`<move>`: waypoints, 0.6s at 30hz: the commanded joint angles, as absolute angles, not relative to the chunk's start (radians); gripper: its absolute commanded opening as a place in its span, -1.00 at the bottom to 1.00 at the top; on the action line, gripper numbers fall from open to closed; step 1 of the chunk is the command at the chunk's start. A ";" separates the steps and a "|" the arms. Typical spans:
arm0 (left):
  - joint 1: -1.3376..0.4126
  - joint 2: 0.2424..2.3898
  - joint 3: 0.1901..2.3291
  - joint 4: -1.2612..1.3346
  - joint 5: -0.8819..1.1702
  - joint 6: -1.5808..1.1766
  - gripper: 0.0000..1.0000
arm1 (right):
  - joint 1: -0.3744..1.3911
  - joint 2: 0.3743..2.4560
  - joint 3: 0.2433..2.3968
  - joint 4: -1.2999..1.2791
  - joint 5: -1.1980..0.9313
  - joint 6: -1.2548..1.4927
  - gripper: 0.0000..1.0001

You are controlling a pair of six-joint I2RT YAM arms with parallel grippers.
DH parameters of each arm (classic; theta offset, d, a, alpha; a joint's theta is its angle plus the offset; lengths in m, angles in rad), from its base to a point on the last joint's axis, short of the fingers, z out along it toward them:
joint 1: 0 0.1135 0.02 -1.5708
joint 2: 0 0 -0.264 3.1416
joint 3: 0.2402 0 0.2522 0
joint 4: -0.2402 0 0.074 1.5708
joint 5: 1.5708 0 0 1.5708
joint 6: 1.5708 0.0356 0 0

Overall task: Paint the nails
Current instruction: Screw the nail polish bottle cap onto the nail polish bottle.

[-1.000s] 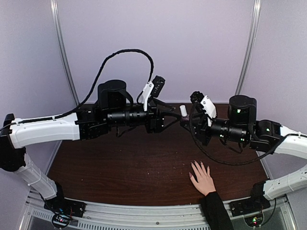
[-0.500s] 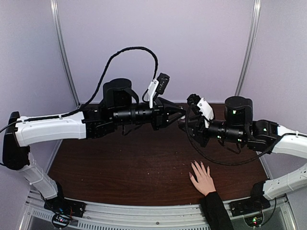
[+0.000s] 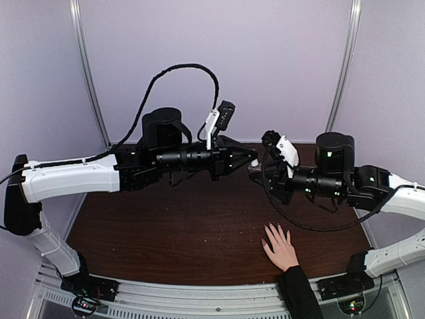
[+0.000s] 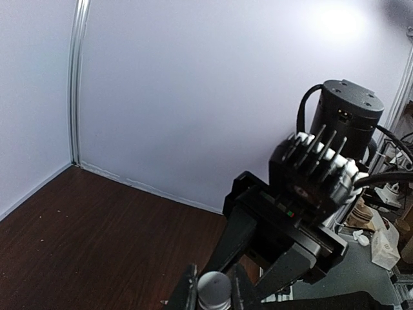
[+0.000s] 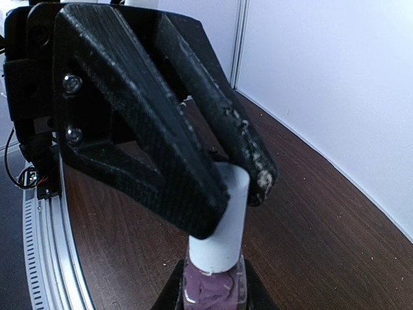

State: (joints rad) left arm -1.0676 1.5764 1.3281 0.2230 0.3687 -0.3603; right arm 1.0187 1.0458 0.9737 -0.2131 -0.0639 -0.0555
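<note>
A small clear bottle of purple polish with a white cap hangs in the air between the two arms. My right gripper is shut on the bottle's glass body from the right. My left gripper is shut on the cap, one black finger on each side of it. In the top view both grippers meet at the cap above the table's far middle. A light-skinned hand in a black sleeve lies flat near the front right, fingers spread; its nails are too small to make out.
The dark wooden table is bounded by a pale back wall and a metal rail along the near edge. A black cable loops above the left arm. The hand lies below and in front of the right arm.
The left gripper has risen, come in from the left and closed its jaws on the white cap. The right gripper has kept hold of the bottle. The hand has not moved.
</note>
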 commanded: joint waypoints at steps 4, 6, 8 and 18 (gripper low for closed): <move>-1.073 1.595 1.336 0.243 0.601 -0.324 -0.99 | 1.009 0.984 1.009 -0.166 -0.247 -0.101 -1.00; -1.074 1.603 1.342 0.246 0.665 -0.314 -0.99 | 1.008 0.976 1.012 -0.162 -0.319 -0.105 -1.00; -1.073 1.608 1.343 0.260 0.727 -0.310 -1.00 | 1.006 0.973 1.015 -0.154 -0.377 -0.108 -1.00; -1.074 1.661 1.383 0.277 1.001 -0.278 -1.00 | 1.005 1.002 1.072 -0.141 -0.696 -0.150 -1.00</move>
